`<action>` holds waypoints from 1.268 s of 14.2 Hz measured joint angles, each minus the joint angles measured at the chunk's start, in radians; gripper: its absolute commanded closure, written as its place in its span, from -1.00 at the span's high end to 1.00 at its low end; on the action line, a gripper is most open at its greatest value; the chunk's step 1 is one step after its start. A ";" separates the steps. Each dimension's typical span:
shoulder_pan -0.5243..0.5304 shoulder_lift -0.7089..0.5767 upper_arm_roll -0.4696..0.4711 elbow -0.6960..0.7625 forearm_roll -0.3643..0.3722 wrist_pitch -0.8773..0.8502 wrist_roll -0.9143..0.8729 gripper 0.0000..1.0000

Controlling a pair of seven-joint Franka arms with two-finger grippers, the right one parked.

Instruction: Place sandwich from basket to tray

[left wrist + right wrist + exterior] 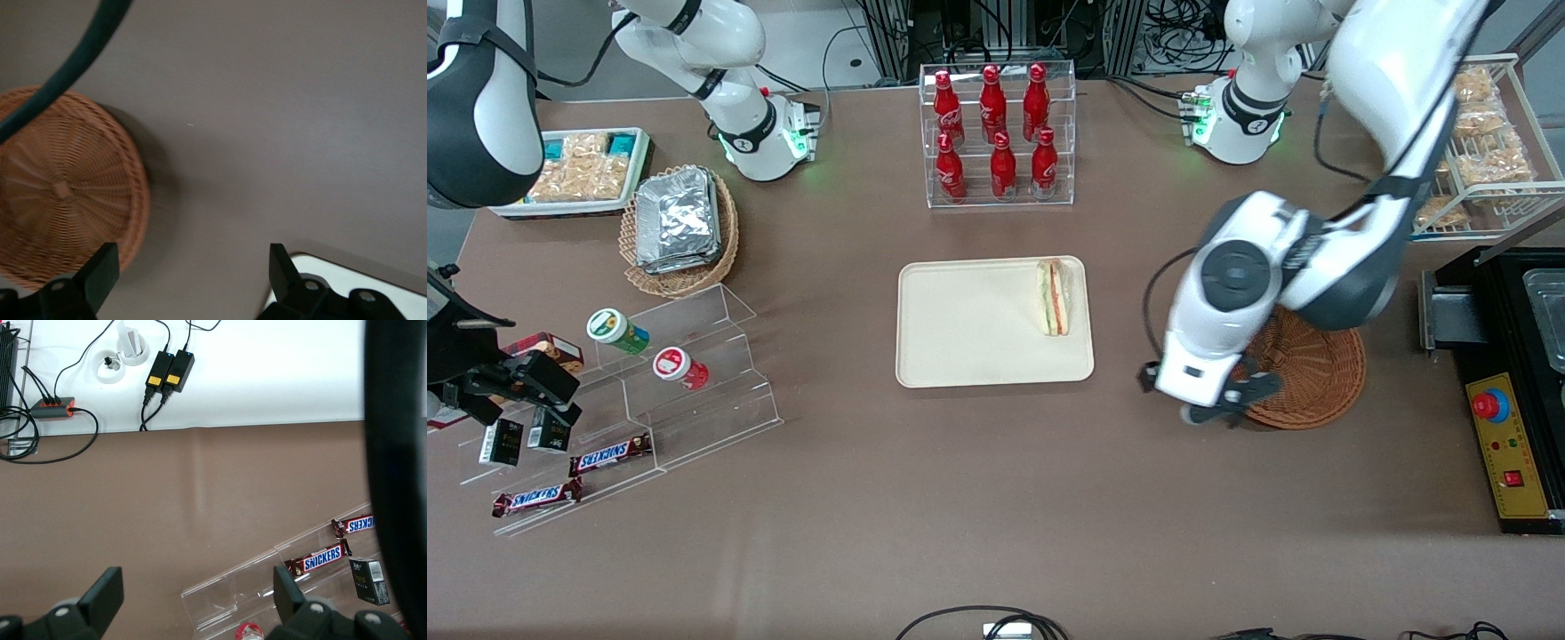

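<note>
The sandwich (1054, 296), a pale wedge with orange and green filling, lies on the cream tray (978, 329) along the tray's edge nearest the working arm. The reddish-brown wicker basket (1316, 373) stands beside the tray, toward the working arm's end, partly covered by the arm. In the left wrist view the basket (63, 193) is empty and a corner of the tray (373, 283) shows. My gripper (1216, 411) hangs over the table between basket and tray, at the basket's rim. It is open (193, 273), its fingers (103, 267) wide apart with nothing between them.
A clear rack of red bottles (996, 133) stands farther from the camera than the tray. A tan basket of foil packs (680, 227), a white snack tray (578, 173) and an acrylic step stand (658, 391) lie toward the parked arm's end. A black control box (1507, 444) sits beside the basket.
</note>
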 measured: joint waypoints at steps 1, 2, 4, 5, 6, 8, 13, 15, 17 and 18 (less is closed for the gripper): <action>0.030 -0.020 0.000 0.001 -0.016 -0.033 0.051 0.98; 0.060 -0.040 0.000 0.001 -0.038 -0.063 0.108 0.98; 0.128 -0.084 0.000 0.003 -0.100 -0.100 0.241 0.98; 0.168 -0.109 0.000 0.009 -0.141 -0.122 0.317 0.98; 0.208 -0.133 0.000 0.022 -0.177 -0.160 0.395 0.98; 0.277 -0.167 0.000 0.073 -0.210 -0.276 0.544 0.98; 0.333 -0.176 0.002 0.164 -0.216 -0.432 0.721 0.98; 0.330 -0.183 0.018 0.182 -0.216 -0.464 0.782 0.98; 0.299 -0.211 0.089 0.191 -0.231 -0.485 0.871 0.98; 0.266 -0.231 0.148 0.193 -0.249 -0.496 0.911 0.99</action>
